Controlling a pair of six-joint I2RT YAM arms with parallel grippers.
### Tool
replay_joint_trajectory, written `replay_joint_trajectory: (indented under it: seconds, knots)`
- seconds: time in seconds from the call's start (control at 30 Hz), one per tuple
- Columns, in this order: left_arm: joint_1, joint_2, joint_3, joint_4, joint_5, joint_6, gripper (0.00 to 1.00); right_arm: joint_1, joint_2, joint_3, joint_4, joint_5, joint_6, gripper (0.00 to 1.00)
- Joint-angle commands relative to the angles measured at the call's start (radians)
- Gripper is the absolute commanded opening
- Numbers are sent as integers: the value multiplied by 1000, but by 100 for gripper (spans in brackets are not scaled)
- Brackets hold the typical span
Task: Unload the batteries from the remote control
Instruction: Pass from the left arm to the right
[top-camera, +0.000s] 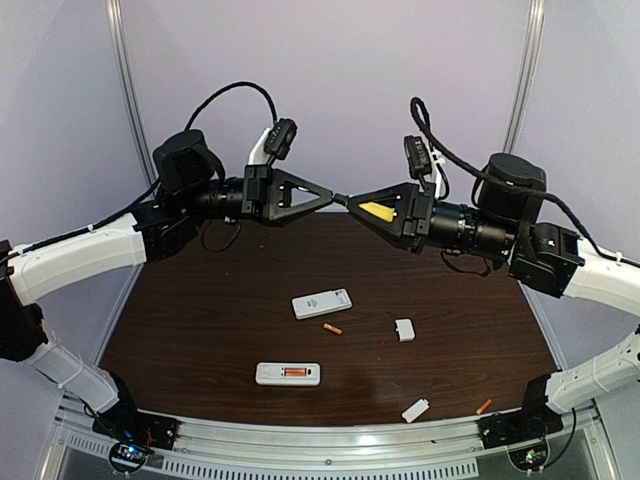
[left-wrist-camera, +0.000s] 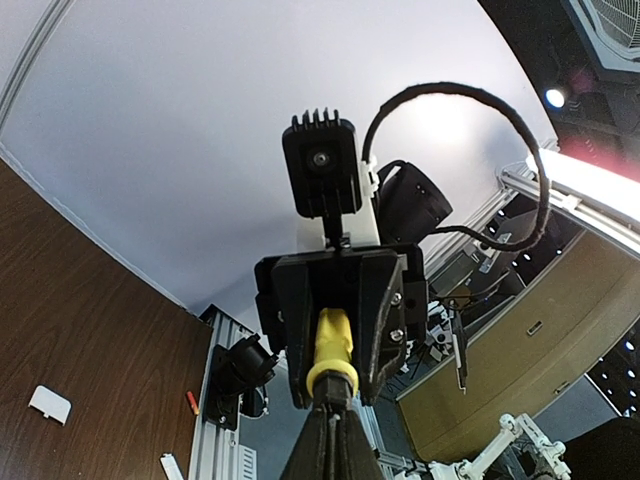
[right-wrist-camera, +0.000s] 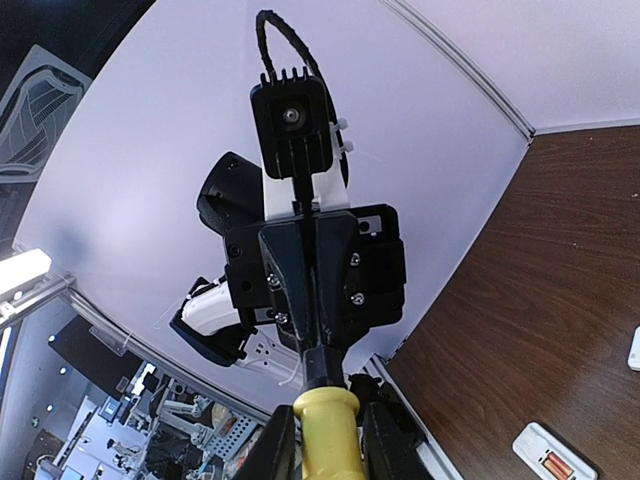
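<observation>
Well below, the remote (top-camera: 288, 374) is laid crosswise, battery (top-camera: 296, 373) inside, slightly nearer the left gripper (top-camera: 328, 197); that is clamped on a screwdriver, and the right gripper (top-camera: 356, 204) is closing on its handle.

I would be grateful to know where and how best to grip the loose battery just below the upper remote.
Take the battery by its middle, from straight above, closing across the barrel. It lies flat, slightly slanted, a slim cylinder that would likely roll if pushed sideways; the remote behind it stands apart, leaving room to reach in.
</observation>
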Motion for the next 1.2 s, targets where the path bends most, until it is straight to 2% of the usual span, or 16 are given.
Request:
replay_joint_trajectory:
  seconds: [0.0, 0.37, 0.47, 0.63, 0.9, 1.0, 1.07, 1.17]
  knots:
    - [-6, 19, 35, -18, 19, 33, 0, 5, 12, 22, -2, 9, -5, 21]
    - [-6, -8, -8, -73, 1, 52, 0, 6, -12, -5, -46, 26, 4, 1]
    - [-6, -16, -8, -131, -18, 84, 0, 6, -8, -2, -88, 34, 4, 0]
    - [-6, -46, -24, -223, -45, 140, 11, 6, -3, -7, -134, 37, 6, 0]
    - [-6, -98, -27, -456, -125, 286, 25, 6, -14, -26, -169, 67, -13, 0]
    - [-3, -121, -30, -515, -146, 333, 34, 7, -11, -42, -166, 67, -10, 0]
    - [-4, -134, -32, -556, -165, 370, 44, 6, -3, -45, -181, 69, -13, 0]
    - [-4, -164, -40, -614, -215, 410, 70, 6, 14, -34, -226, 76, -28, 0]
